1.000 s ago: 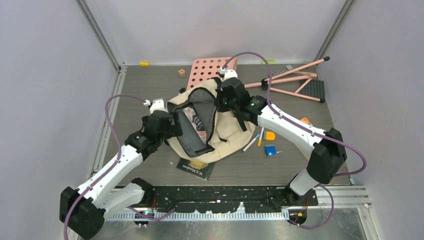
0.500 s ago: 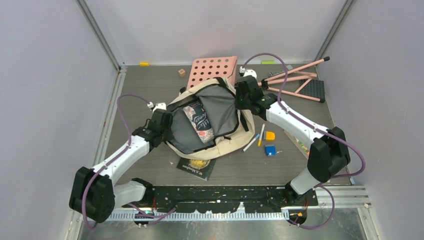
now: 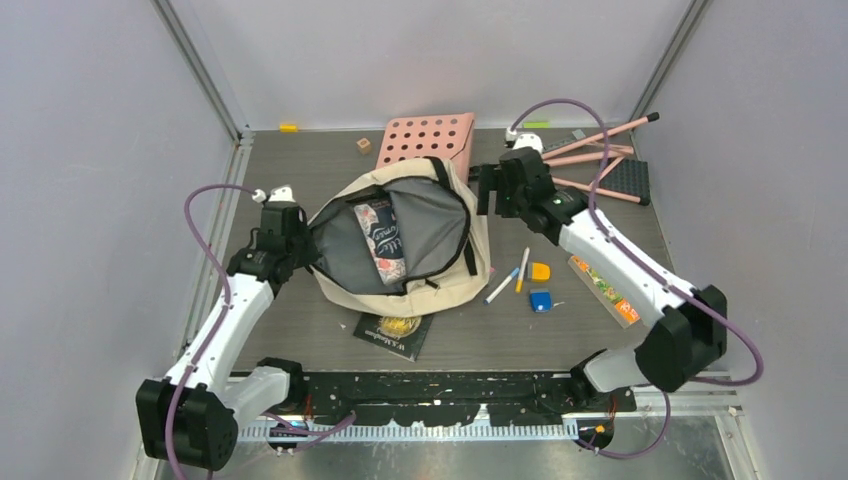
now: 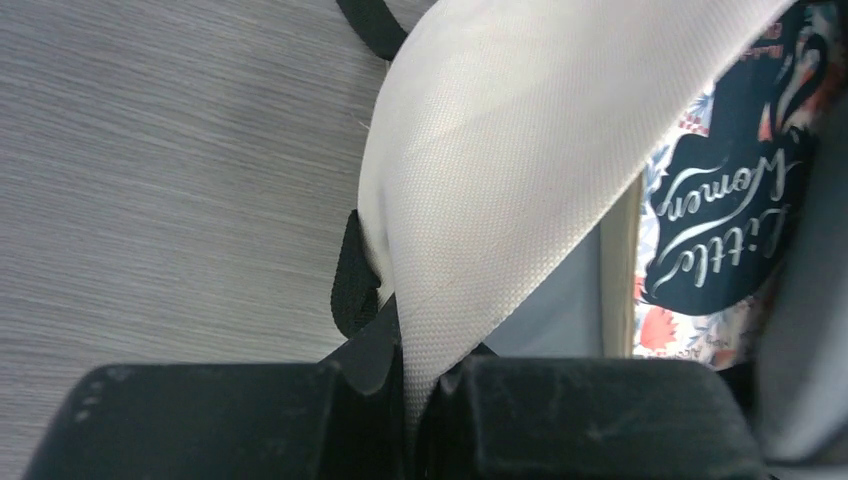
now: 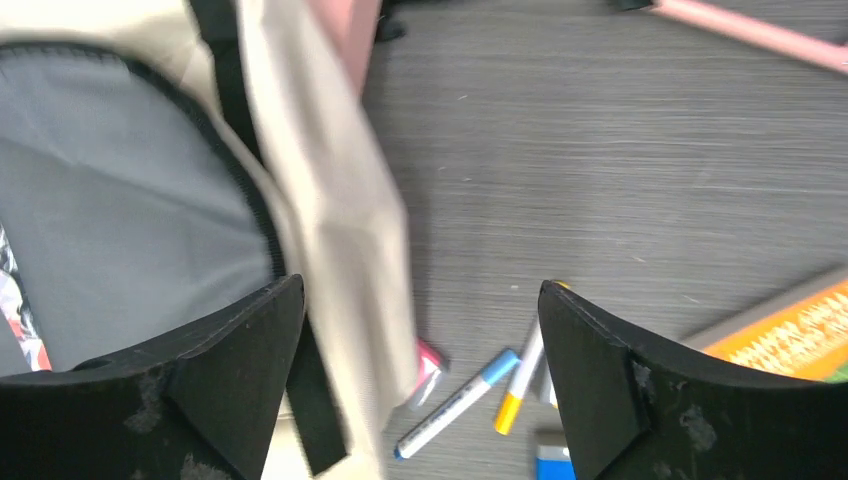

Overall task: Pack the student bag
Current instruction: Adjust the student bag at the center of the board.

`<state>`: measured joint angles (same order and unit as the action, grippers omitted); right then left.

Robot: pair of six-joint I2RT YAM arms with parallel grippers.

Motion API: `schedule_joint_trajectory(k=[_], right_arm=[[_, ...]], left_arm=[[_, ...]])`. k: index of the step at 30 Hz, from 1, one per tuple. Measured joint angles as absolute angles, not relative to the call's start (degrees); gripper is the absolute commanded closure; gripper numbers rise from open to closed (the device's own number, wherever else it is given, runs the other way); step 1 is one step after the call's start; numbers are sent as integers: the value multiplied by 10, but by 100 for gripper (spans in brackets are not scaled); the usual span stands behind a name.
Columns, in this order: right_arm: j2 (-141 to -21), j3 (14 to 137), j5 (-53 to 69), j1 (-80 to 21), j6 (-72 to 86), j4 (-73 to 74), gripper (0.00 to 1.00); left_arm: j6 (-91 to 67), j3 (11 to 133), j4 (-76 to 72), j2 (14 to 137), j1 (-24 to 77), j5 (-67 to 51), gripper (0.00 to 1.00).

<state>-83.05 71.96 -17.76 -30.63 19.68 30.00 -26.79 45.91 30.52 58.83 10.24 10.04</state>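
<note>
Grey desk (image 3: 300, 170), walled on three sides: the left tool (image 4: 415, 400) is clamped on the cream left rim of the student bag (image 3: 430, 225). The bag lies mid-desk between the arms, mouth gaping upward, a patterned book (image 3: 383, 238) inside. The right tool (image 5: 420, 300) hangs with its jaws apart and empty just beside the bag's right edge. The pens (image 5: 460, 400) lie just right of the bag, slanting near-to-far. The right arm looks nearer them.

The student bag (image 3: 447, 287) hides the far edge of the black booklet (image 3: 392, 335)
</note>
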Motion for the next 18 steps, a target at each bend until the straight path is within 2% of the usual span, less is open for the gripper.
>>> schedule_joint_trajectory(k=[5,10,11,13,14,16,18], right_arm=[[-747,701,-219,-253,200,319,0],[-718,636,-263,-165,209,326,0],[-724,624,-269,-149,211,329,0],[-744,599,-283,-118,216,336,0],[-755,592,-289,-108,217,340,0],[-788,584,-301,-88,224,350,0],[-822,582,-312,-78,231,356,0]], left_arm=[[-270,479,336,585,89,75,87],[-258,525,367,589,84,52,72],[-250,537,374,592,83,48,66],[-234,563,390,601,83,43,34],[-224,573,398,605,83,41,23],[-207,587,413,608,83,38,8],[-190,593,424,607,83,38,2]])
